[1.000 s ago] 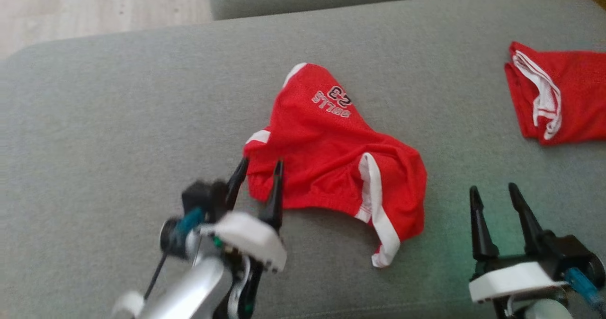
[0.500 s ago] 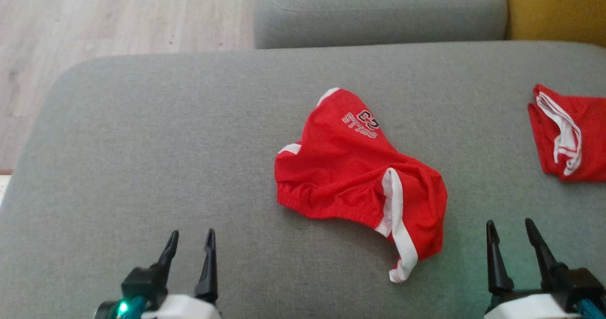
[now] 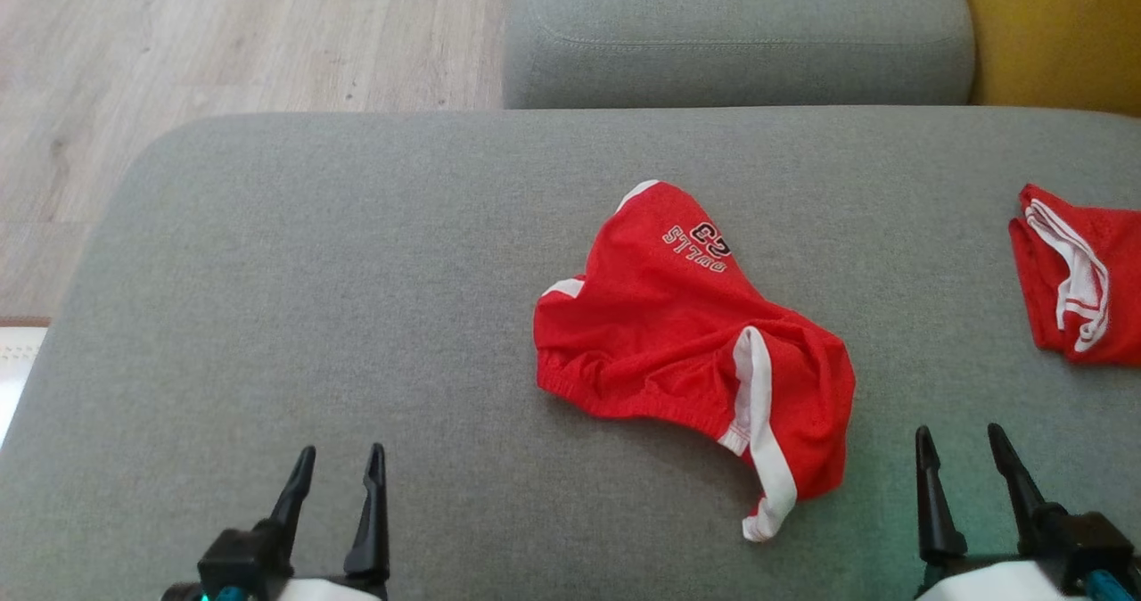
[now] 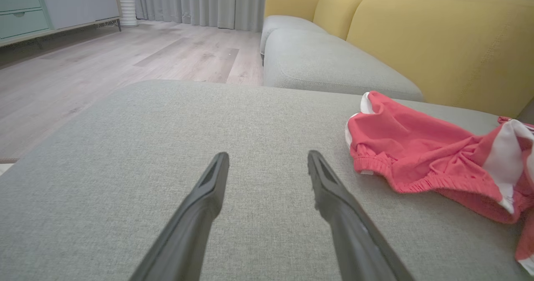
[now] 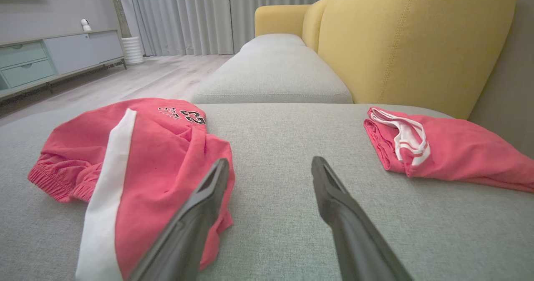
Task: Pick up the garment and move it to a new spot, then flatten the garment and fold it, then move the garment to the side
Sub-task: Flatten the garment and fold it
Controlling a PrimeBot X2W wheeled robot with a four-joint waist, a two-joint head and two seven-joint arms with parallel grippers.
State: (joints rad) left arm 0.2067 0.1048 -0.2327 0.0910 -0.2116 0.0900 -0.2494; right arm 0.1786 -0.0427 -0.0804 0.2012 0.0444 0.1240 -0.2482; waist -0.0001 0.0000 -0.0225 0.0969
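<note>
Left tool [image 3: 343, 449] and right tool [image 3: 958, 430] wide open, empty, clear of crumpled red garment [image 3: 677, 333], perhaps shorts.

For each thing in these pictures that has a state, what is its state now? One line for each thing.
red shorts: crumpled, not folded, lying loose on the grey cushion.
folded red garment: folded, lying at the cushion's right side.
left gripper: open, empty, apart from the shorts.
right gripper: open, empty.
curtains: drawn shut.
cabinet drawers: shut.
</note>
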